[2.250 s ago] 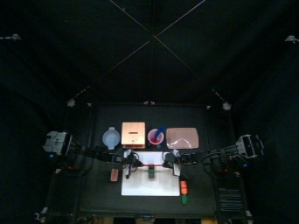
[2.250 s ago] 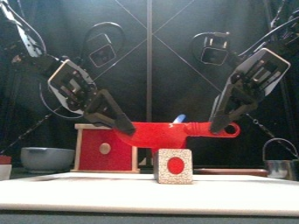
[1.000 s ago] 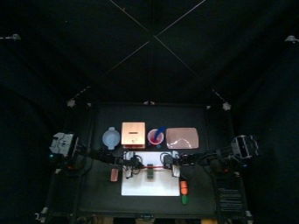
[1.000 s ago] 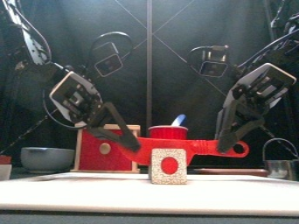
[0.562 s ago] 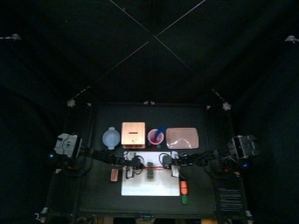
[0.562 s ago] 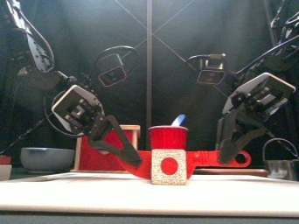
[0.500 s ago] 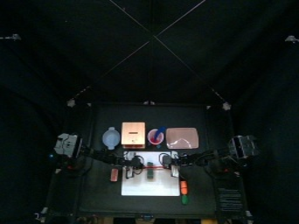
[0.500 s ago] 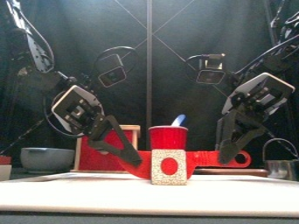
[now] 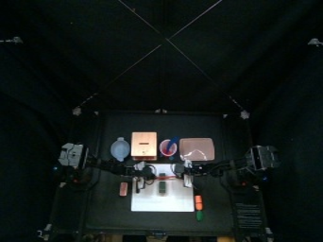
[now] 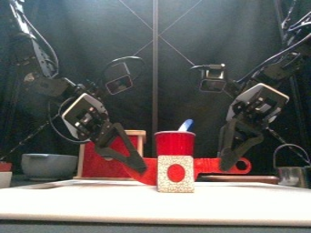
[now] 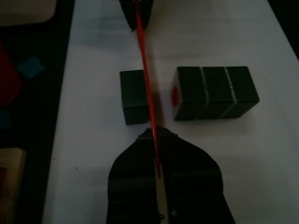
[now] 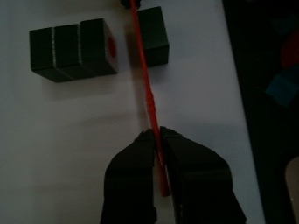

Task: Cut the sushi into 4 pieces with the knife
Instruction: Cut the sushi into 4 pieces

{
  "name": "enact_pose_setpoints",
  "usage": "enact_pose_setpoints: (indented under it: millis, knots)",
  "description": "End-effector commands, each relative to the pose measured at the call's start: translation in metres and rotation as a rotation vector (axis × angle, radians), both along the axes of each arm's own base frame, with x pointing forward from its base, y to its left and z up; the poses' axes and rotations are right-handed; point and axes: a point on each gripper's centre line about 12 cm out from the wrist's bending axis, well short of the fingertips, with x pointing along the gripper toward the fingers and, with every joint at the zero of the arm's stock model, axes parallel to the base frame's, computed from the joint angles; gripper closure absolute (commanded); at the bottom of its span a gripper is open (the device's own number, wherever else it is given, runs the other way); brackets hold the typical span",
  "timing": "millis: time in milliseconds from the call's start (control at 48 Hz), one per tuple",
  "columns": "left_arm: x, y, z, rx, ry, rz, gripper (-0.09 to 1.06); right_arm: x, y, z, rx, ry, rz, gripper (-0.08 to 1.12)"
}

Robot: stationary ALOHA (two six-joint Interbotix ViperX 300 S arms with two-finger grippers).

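Note:
On the white cutting board [image 11: 93, 52] lies the dark green sushi roll, split into a single block [image 11: 138, 96] and a joined piece of three blocks [image 11: 214, 92]. The red knife [image 11: 143, 61] stands blade-down in the gap between them. My left gripper [image 11: 153, 140] is shut on one end of the knife and my right gripper [image 12: 153, 136] on the other end. From the front, the roll's end face [image 10: 177, 173] hides the middle of the knife [image 10: 213, 166], with the left gripper [image 10: 125, 155] and right gripper [image 10: 228, 157] low at either side.
Behind the board stand a blue-grey bowl [image 9: 120, 148], the wooden box [image 9: 145, 145], a red cup [image 9: 168, 147] with a blue knife, and a pink tray [image 9: 197, 148]. A small metal pot [image 10: 292, 169] sits at the right. Small toy foods [image 9: 199, 203] lie beside the board.
Both grippers have come down with the red knife, from above the roll to board level. The blade now sits between the single block and the other three.

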Motion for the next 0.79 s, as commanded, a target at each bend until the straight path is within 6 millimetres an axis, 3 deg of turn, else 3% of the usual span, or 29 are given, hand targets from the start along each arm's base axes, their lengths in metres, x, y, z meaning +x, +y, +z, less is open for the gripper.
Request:
enact_pose_setpoints:
  millis: [21, 271, 562, 792]
  knots:
    - [0.007, 0.01, 0.005, 0.011, -0.02, 0.015, 0.73, 0.018, -0.013, 0.019, -0.006, -0.075, -0.035, 0.97]
    - [0.007, 0.016, 0.012, 0.022, -0.04, 0.014, 0.73, 0.02, -0.014, 0.026, -0.008, -0.095, -0.036, 0.97]
    - [0.002, 0.01, 0.06, 0.04, -0.123, -0.023, 0.73, 0.016, -0.01, 0.057, -0.017, -0.148, -0.014, 0.97]
    - [0.0, -0.016, 0.08, 0.035, -0.178, -0.093, 0.73, 0.011, 0.013, 0.078, -0.019, -0.21, 0.058, 0.97]
